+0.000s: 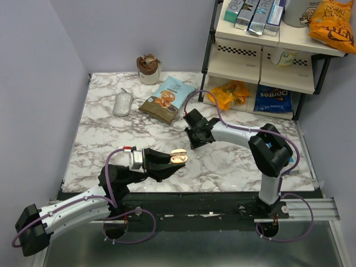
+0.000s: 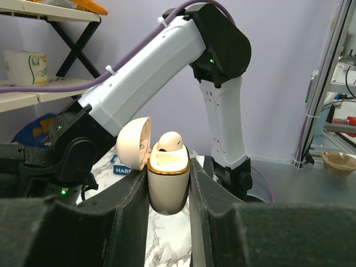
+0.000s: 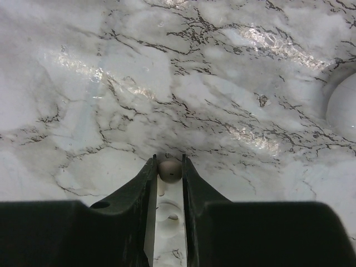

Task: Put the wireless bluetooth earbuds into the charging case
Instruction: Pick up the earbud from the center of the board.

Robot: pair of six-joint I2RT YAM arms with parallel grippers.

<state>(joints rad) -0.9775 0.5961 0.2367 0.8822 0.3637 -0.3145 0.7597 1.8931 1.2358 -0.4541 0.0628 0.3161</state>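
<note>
My left gripper [image 1: 179, 159] is shut on the cream charging case [image 2: 167, 181] and holds it upright above the table, near the front middle. Its lid [image 2: 133, 142] is hinged open to the back. One cream earbud [image 2: 169, 141] sits in the case's right slot and sticks up a little. My right gripper [image 3: 168, 168] points down at the marble, and its jaws are pinched on the other small cream earbud [image 3: 169, 169] right at the tabletop. In the top view the right gripper [image 1: 196, 137] is at the table's middle, a short way behind the case [image 1: 178, 158].
A grey oval mouse-like object [image 1: 122, 103] and a snack bag [image 1: 167, 99] lie at the back. A brown-topped cup [image 1: 149, 69] stands at the back wall. A shelf rack [image 1: 261, 50] with snacks stands at the back right. The right arm [image 2: 167, 72] fills the left wrist view.
</note>
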